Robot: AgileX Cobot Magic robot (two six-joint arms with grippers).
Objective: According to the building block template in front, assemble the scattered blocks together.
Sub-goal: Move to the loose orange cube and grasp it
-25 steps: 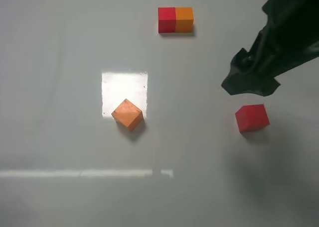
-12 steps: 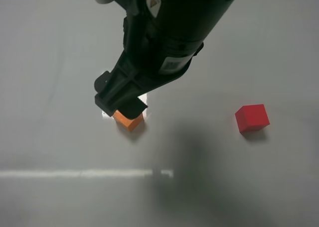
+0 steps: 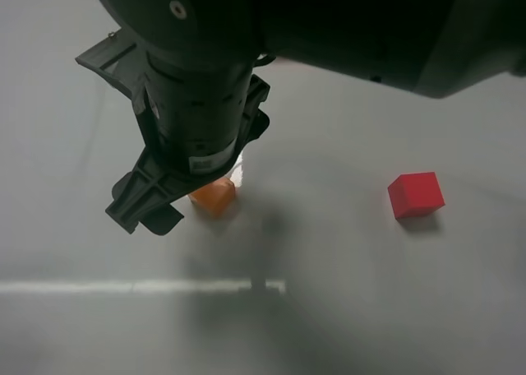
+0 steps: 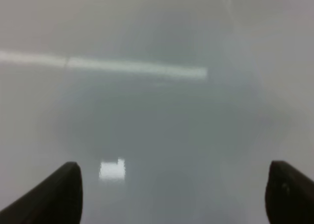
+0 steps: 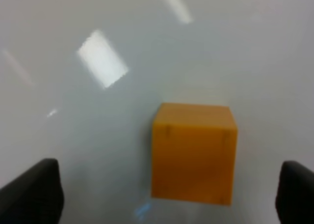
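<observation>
Right gripper [image 5: 164,197]: jaws spread wide, holding nothing. You have a dark finger [image 5: 29,192] at each edge of the right wrist view, and the orange cube [image 5: 194,153] sits between them, apart from both. Left gripper [image 4: 174,189]: also spread wide, with only bare grey table [image 4: 162,126] beneath it. Surface: glossy grey, carrying a bright glare patch [image 5: 103,58] just beside the orange cube and a light strip [image 3: 123,286] nearer the front. Change: in half a second the right arm [image 3: 197,104] has swung further over and now fills the top of the high view, covering the template that showed at the far edge a second ago. Neither cube has shifted. The high view probably shows the fingers low around the orange cube, but the arm's bulk blurs that. Room: the red cube [image 3: 416,194] lies well apart on the right, with open grey surface between the cubes.
</observation>
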